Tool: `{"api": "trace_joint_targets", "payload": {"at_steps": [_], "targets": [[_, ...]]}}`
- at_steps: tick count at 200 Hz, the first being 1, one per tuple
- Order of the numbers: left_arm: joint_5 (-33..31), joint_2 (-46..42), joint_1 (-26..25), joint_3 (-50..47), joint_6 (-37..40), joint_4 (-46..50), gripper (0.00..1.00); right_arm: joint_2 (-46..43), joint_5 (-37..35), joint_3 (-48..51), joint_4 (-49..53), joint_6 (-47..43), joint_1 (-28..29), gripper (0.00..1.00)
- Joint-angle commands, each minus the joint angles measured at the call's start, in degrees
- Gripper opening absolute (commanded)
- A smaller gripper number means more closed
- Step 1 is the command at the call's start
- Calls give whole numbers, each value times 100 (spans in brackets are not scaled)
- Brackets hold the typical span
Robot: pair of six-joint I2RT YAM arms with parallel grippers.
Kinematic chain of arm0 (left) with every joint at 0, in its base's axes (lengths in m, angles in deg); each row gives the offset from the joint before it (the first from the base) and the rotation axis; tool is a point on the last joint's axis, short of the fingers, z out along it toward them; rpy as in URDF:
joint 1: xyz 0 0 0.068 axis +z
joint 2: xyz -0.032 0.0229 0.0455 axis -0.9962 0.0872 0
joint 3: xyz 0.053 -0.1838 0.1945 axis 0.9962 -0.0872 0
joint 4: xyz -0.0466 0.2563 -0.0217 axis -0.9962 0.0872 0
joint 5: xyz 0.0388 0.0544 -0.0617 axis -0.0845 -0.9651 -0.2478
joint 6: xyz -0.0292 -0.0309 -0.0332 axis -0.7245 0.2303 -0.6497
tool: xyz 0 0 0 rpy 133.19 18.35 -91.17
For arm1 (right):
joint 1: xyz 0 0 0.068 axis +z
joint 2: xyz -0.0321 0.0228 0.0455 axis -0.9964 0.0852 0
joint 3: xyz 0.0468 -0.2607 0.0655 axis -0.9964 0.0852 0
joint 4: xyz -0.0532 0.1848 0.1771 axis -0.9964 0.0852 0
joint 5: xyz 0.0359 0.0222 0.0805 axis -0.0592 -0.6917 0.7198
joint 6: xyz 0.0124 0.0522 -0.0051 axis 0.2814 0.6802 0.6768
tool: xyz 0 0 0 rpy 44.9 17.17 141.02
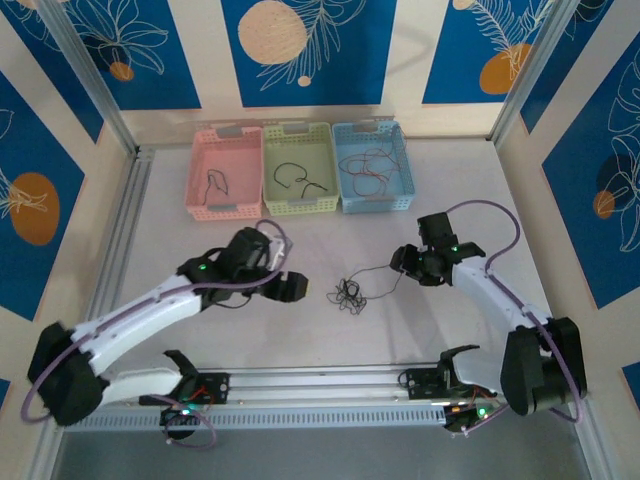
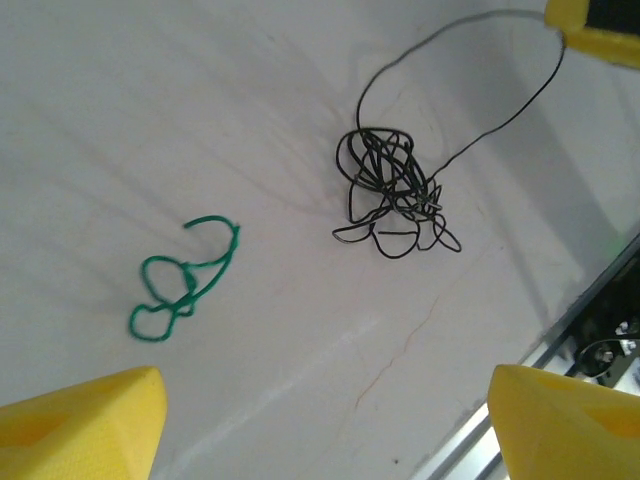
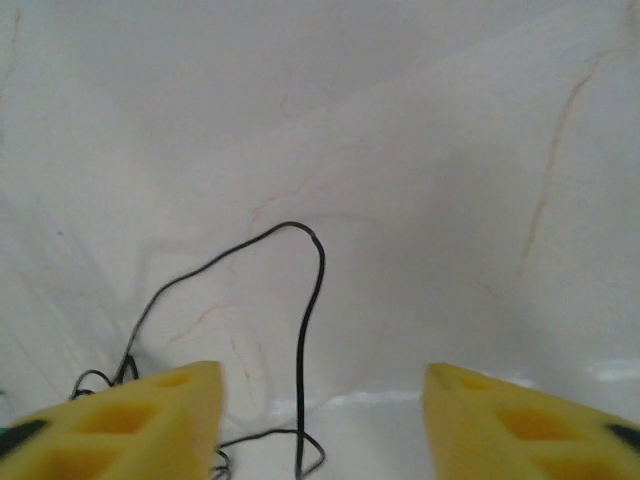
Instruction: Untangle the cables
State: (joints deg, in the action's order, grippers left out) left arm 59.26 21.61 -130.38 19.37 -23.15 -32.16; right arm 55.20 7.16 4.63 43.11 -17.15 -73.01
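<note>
A knot of black cables (image 1: 349,293) lies on the table between my two arms. In the left wrist view the knot (image 2: 390,190) sits ahead, with a small green cable (image 2: 180,285) lying apart to its left. My left gripper (image 2: 325,420) hangs open above bare table, just left of the knot (image 1: 292,288). One long black strand (image 3: 310,300) runs from the knot toward my right gripper (image 3: 320,420) and arches up between its yellow fingers (image 3: 130,420), which stand apart and do not pinch it. The right gripper (image 1: 402,263) is right of the knot.
Three baskets stand in a row at the back: pink (image 1: 226,211) and green (image 1: 297,208), each with a black wire, and blue (image 1: 375,205) with red wires. An aluminium rail (image 1: 320,378) runs along the near edge by the arm bases.
</note>
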Motion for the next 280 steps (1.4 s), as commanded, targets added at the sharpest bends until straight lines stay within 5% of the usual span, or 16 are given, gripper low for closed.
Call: {"api": "trace_joint_targets", "payload": {"at_steps": [1,18,32,98,193,239,280], "targets": [[-127,793,-302,552,93,-629,81,242,985,152,-637,-149,-97,34],[-142,1505,-502,955,240,-658,77,287,1025,218,-823,-188,-102,18],[-129,1997,-573,1182,329,-665,72,197,944,284,-853,-203,-145,14],[91,3180,-623,1576,702,-761,61,128,946,401,-923,-188,-232,12],[370,3150,-621,864,688,-1292,46,190,978,399,-916,-195,-236,10],[282,3194,-621,899,732,-1267,46,215,1013,393,-915,-186,-225,10],[236,3097,-621,824,825,-1321,69,225,1018,394,-903,-181,-217,9]]}}
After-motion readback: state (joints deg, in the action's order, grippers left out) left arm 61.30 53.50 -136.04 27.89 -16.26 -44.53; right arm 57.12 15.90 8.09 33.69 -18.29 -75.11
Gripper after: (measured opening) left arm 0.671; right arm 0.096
